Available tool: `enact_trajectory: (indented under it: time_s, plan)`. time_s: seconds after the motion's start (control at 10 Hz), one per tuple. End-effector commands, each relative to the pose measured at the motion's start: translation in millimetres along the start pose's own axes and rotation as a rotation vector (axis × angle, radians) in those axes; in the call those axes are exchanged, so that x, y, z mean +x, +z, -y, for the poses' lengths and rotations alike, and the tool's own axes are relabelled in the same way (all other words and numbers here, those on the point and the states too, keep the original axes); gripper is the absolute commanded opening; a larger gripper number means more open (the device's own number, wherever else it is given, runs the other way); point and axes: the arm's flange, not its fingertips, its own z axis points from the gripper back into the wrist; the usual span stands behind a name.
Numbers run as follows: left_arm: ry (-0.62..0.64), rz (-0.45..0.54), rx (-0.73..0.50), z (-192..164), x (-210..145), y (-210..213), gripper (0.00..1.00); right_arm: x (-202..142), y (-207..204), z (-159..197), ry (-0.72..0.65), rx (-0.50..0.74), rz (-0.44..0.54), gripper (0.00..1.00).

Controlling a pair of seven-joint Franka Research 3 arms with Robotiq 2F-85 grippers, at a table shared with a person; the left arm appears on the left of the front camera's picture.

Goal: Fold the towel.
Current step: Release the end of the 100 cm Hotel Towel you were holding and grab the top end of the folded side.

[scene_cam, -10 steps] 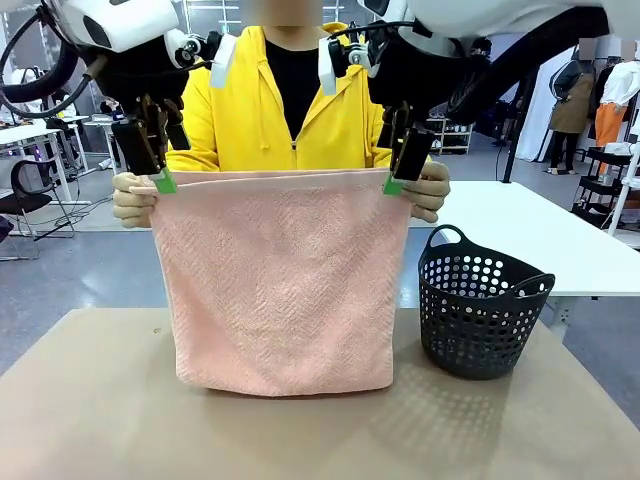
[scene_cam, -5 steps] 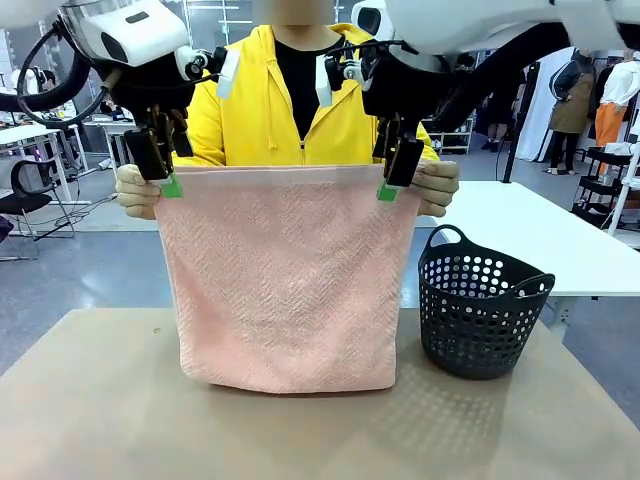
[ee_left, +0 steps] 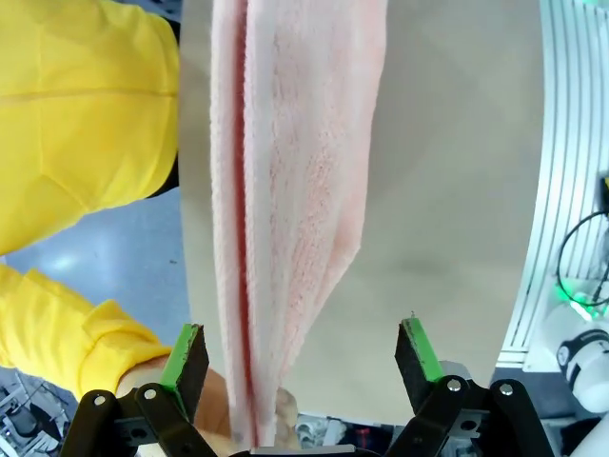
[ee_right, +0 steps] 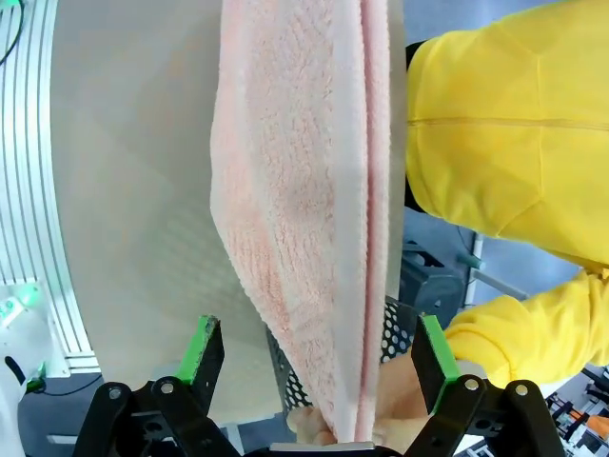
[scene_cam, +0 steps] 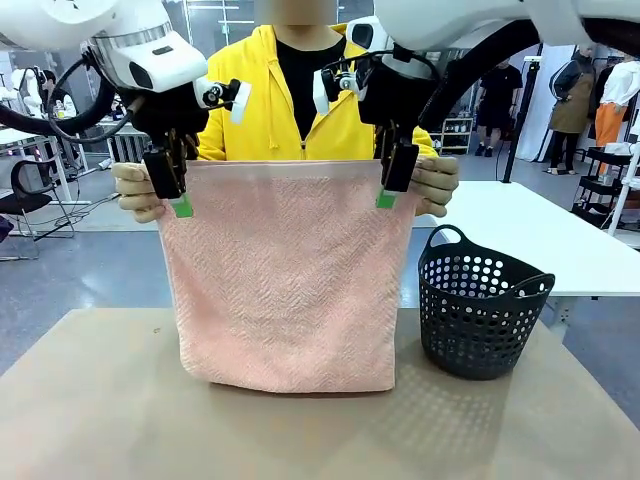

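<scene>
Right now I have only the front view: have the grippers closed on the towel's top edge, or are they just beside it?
Observer: In the left wrist view, the left gripper is open and straddles the towel, with a gap on both sides.
Operator: And the other one?
Observer: The right gripper is open too. The cloth's edge runs between its fingers, unclamped.
Operator: Is it a single sheet?
Observer: Seen edge-on it looks doubled, with two layers hanging side by side.
</scene>
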Motion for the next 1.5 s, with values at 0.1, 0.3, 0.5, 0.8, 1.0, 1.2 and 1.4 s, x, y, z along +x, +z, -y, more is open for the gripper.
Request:
enact_trajectory:
  time_s: [0.1, 0.3, 0.5, 0.8, 1.0, 1.2, 1.4]
  plan:
    - [0.033, 0.026, -0.056, -5.0, -0.3, -3.2, 0.95, 0.0, -15.4, 4.6, 0.003, 0.068, 0.015, 1.00]
    - [0.035, 0.059, -0.051, -1.4, -5.7, 1.2, 0.39, -2.2, -18.5, 4.7, -0.004, 0.062, 0.009, 0.40]
    - [0.045, 0.063, -0.053, 1.6, -8.5, 1.7, 0.00, -1.2, -19.4, 4.5, -0.002, 0.062, 0.005, 0.00]
    - [0.048, 0.055, -0.063, 3.4, -9.6, 0.7, 0.09, -2.3, -17.0, 3.1, -0.013, 0.059, 0.013, 0.02]
    - [0.052, 0.055, -0.066, 4.8, -10.4, 0.6, 0.00, -1.9, -16.9, 0.7, -0.014, 0.058, 0.013, 0.00]
    - [0.055, 0.054, -0.064, 6.7, -12.9, 0.8, 0.00, -0.6, -17.3, -1.3, -0.013, 0.056, 0.011, 0.00]
    - [0.073, 0.049, -0.068, 9.6, -16.6, -2.9, 0.00, -3.1, -21.0, -3.0, -0.026, 0.057, 0.020, 0.00]
